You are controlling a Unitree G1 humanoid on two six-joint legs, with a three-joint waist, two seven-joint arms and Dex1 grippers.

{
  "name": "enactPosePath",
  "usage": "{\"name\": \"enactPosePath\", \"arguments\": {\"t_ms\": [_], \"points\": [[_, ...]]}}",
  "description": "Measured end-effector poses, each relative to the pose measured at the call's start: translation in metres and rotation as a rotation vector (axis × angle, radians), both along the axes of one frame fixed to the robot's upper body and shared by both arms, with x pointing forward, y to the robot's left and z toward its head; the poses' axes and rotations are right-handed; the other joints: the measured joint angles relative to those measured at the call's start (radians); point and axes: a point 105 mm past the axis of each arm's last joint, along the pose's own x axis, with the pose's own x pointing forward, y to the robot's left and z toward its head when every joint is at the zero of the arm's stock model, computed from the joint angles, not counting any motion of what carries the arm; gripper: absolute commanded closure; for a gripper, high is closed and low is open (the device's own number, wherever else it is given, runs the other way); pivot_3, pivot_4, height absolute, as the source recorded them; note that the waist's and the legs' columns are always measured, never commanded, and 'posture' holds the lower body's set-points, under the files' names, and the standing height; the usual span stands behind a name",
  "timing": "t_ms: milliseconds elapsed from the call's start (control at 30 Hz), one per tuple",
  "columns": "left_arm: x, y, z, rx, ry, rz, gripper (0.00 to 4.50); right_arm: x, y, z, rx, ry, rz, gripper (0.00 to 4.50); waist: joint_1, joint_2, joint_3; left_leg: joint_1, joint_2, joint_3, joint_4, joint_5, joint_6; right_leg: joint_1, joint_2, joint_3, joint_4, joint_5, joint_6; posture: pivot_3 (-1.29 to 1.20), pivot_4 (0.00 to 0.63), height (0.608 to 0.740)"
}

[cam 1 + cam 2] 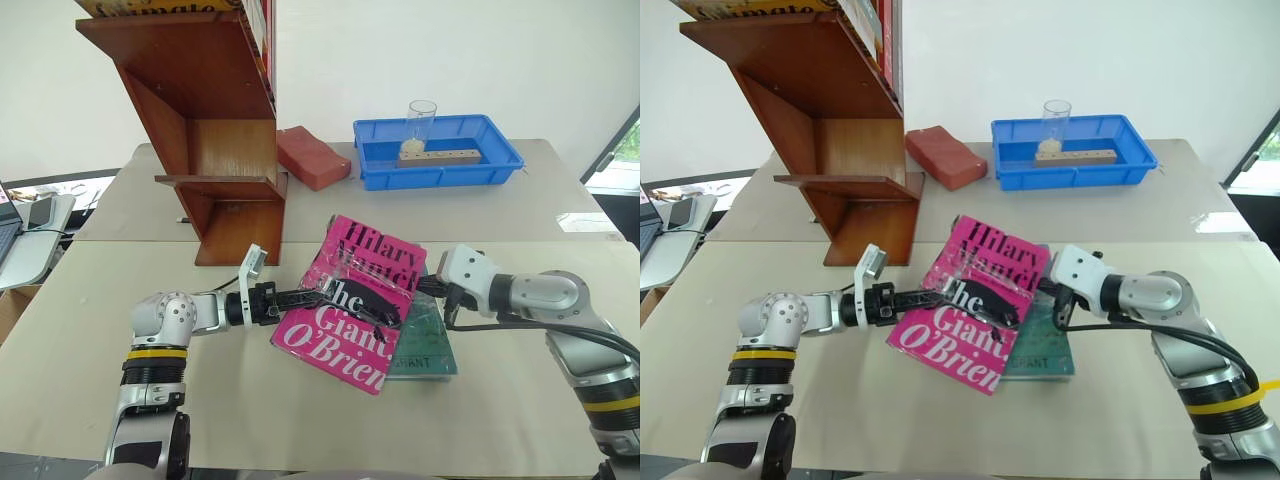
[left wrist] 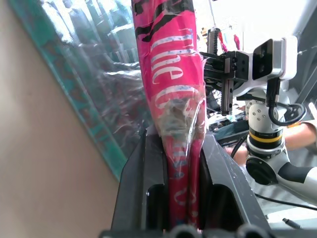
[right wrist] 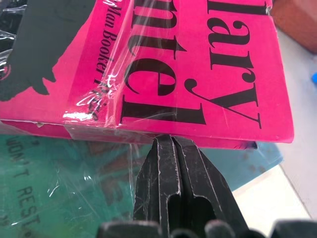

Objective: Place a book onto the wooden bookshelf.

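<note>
Nearest you, your left gripper [image 1: 318, 296] was clamped on the pink book [image 1: 352, 300], its two black fingers [image 2: 148, 183] pressed against either side of the book's edge, as your left wrist view showed plainly. The book was tilted, its left part lifted off the table [image 1: 200, 420] and its cover with the black lettering facing up. Its right side overlapped the teal-green book [image 1: 428, 345], which lay flat on the table beneath and to the right of the pink book.

On the far right side of the pink book, your right gripper [image 3: 174, 148] had its fingers pressed together on the thin edge of the book's cover or wrapping. Their tips met the lower edge of the pink book, holding it up above the teal-green book's glossy cover.

Beyond the pink book and to its left stood the wooden bookshelf [image 1: 215, 130], with other books visible on its top tier; the pink book was well short of it, apart from its base.

Farther back, right of the bookshelf and just beside it, a red block [image 1: 312, 157] lay on the table. Right of that sat a blue tray [image 1: 437, 170] holding a clear glass [image 1: 421, 125] and a wooden piece with holes [image 1: 440, 157].
</note>
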Motion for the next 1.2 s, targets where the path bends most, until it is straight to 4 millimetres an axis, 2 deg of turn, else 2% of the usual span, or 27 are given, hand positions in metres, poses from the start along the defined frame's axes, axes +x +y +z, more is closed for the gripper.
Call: {"name": "enactPosePath", "arguments": {"t_ms": [67,167,200,300,400,500,600,700,767,933,1100,1200], "points": [[0.0,0.0,0.013,0.036,-0.125,-0.013,4.3,-0.009,-0.011,0.012,-0.004,-0.002,-0.006,4.5,0.004,0.0,0.001,-0.001,0.0,0.0,0.0,0.001,-0.002,0.0,0.0,0.0,-0.001,0.0,0.0,0.0,0.15,0.637],[0.01,0.006,0.039,0.112,-0.382,0.015,4.3,-0.02,-0.043,0.034,-0.014,0.0,-0.096,4.5,0.012,0.001,0.001,0.0,0.0,0.0,-0.002,0.002,-0.004,0.003,0.0,0.0,-0.006,0.0,0.0,0.0,0.15,0.637],[0.015,0.006,0.054,0.15,-0.511,0.024,4.3,-0.023,-0.055,0.046,-0.008,-0.01,-0.137,4.5,0.014,0.001,0.001,0.002,0.0,-0.001,-0.003,0.002,-0.004,0.006,0.0,0.0,-0.008,0.001,0.0,0.0,0.15,0.637],[0.02,-0.006,0.099,0.231,-0.872,-0.011,4.3,-0.038,-0.074,0.07,0.002,-0.01,-0.189,4.5,0.021,0.001,0.003,0.006,-0.001,-0.001,-0.004,0.002,-0.004,0.013,0.0,0.001,-0.011,0.001,0.0,0.0,0.15,0.637],[0.025,-0.022,0.141,0.26,-1.174,0.009,4.3,-0.045,-0.073,0.089,0.033,-0.032,-0.188,4.5,0.021,0.002,0.004,0.01,-0.002,0.0,-0.007,0.002,-0.004,0.017,0.0,0.002,-0.015,0.001,0.0,0.0,0.15,0.637],[0.03,-0.031,0.175,0.338,-1.506,0.064,4.3,-0.047,-0.063,0.107,0.077,-0.06,-0.155,4.5,0.012,0.002,0.006,0.011,-0.002,0.0,-0.01,0.002,-0.004,0.017,0.0,0.003,-0.015,0.001,0.0,0.0,0.15,0.637],[0.032,-0.032,0.203,0.506,-1.946,0.062,4.3,-0.047,-0.047,0.131,0.119,-0.118,-0.111,4.5,0.003,0.003,0.01,0.011,-0.003,0.0,-0.015,0.003,-0.005,0.018,0.0,0.005,-0.016,0.001,0.0,0.0,0.15,0.637],[0.04,-0.024,0.213,0.648,-2.18,0.041,4.3,-0.045,-0.035,0.144,0.143,-0.159,-0.076,4.5,-0.002,0.003,0.012,0.013,-0.003,0.0,-0.015,0.003,-0.005,0.017,0.0,0.005,-0.016,0.001,0.0,0.0,0.15,0.637],[0.052,-0.008,0.211,0.792,-2.265,0.005,4.3,-0.042,-0.025,0.147,0.157,-0.168,-0.047,4.5,-0.006,0.004,0.014,0.013,-0.003,0.0,-0.015,0.003,-0.005,0.016,0.0,0.005,-0.016,0.001,0.0,0.0,0.15,0.637],[0.078,0.055,0.193,1.152,-2.207,-0.089,4.3,-0.035,-0.007,0.159,0.203,-0.209,0.003,4.5,-0.009,0.003,0.018,0.012,-0.002,0.0,-0.015,0.003,-0.005,0.011,0.0,0.003,-0.013,0.001,0.001,0.0,0.15,0.637],[0.081,0.083,0.191,1.286,-2.185,-0.107,4.3,-0.025,0.008,0.167,0.246,-0.229,0.041,4.5,0.005,-0.001,0.021,0.01,-0.001,0.003,-0.014,0.003,-0.006,0.001,-0.002,0.002,-0.009,0.002,0.002,0.0,0.15,0.637],[0.082,0.096,0.181,1.344,-2.138,-0.128,4.3,-0.016,0.011,0.17,0.26,-0.247,0.049,4.5,0.005,-0.001,0.021,0.01,-0.001,0.004,-0.014,0.003,-0.005,0.0,-0.002,0.002,-0.008,0.002,0.003,0.0,0.15,0.637]]}}
